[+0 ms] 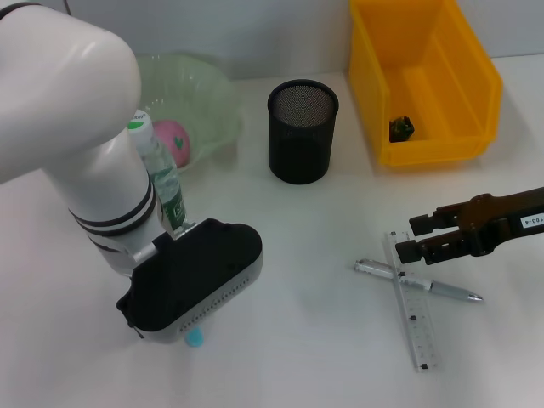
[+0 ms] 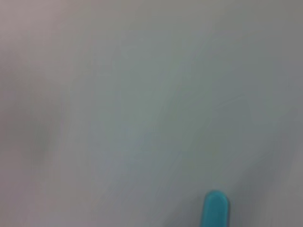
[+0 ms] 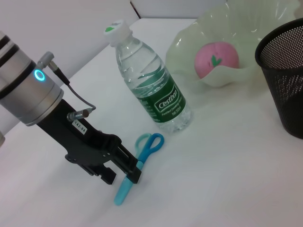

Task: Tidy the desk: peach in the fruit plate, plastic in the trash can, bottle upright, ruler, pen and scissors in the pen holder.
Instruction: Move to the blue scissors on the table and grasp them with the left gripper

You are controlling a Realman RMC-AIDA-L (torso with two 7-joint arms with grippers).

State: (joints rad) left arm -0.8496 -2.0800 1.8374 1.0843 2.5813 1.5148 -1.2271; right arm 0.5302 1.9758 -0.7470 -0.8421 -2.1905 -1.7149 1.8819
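From the head view, the left arm reaches low over the white desk (image 1: 297,340), its black wrist housing hiding the left gripper (image 1: 183,327); only a blue tip of the scissors (image 1: 195,337) peeks out below it. Behind the arm stands the water bottle (image 1: 161,174), upright, and beyond it the fruit plate (image 1: 212,93) holds the peach (image 1: 172,140). The black mesh pen holder (image 1: 303,132) sits mid-desk, and the yellow bin (image 1: 425,81) holds a dark scrap. The right gripper (image 1: 408,240) hovers with jaws wide open over the ruler (image 1: 415,319) and the pen (image 1: 421,283), which lie crossed. The left wrist view shows only bare desk and a blue scissor end (image 2: 215,208). In the right wrist view, the left gripper (image 3: 128,172) is open around the scissors (image 3: 139,163) near their middle, with the blue handle loops just beside the bottle (image 3: 151,90). A lift that swings the long scissors could knock the bottle over; an off-centre hold could let them tilt and slip.
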